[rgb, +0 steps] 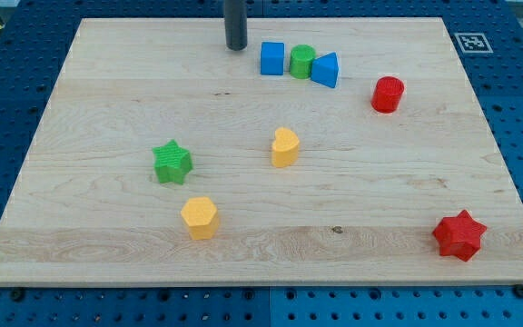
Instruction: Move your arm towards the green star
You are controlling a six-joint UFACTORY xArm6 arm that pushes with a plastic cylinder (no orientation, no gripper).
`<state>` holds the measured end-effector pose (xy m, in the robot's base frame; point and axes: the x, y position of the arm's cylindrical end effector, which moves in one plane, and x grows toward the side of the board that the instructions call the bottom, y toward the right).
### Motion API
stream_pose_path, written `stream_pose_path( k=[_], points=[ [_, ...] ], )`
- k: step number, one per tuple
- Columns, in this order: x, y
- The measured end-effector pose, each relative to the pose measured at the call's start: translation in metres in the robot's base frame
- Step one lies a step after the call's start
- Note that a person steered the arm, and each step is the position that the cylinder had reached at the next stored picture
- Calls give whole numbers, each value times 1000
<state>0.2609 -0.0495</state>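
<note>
A pale wooden worktop (107, 109) lay on a blue pegboard. My tip (236, 46), the lower end of a dark rod, rested near the view's top edge, just left of a blue cube (272, 58). The arm carried no grasping end effector, so nothing spread or pinched.

The green star (172, 162) sat well apart from my tip, toward the view's lower left, with bare wood between them.

From there, the main risk was overshoot: travelling too far would have shoved the green star toward the bottom edge. A path drifting right could have struck the yellow block (284, 146) in the middle, whose shape was hard to judge, perhaps a heart. Going past the star might have nudged the yellow hexagon (199, 217) below it.

Counted: eight blocks. Two blue, the cube and a blue wedge (326, 70); two green, the star and a green cylinder (301, 61); two yellow; two red, a red cylinder (388, 94) and a red star (459, 234).
</note>
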Motion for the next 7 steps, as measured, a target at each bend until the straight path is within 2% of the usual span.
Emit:
stream_pose_path(
  k=[2, 7],
  points=[
    [39, -11],
    [88, -55]
  ],
)
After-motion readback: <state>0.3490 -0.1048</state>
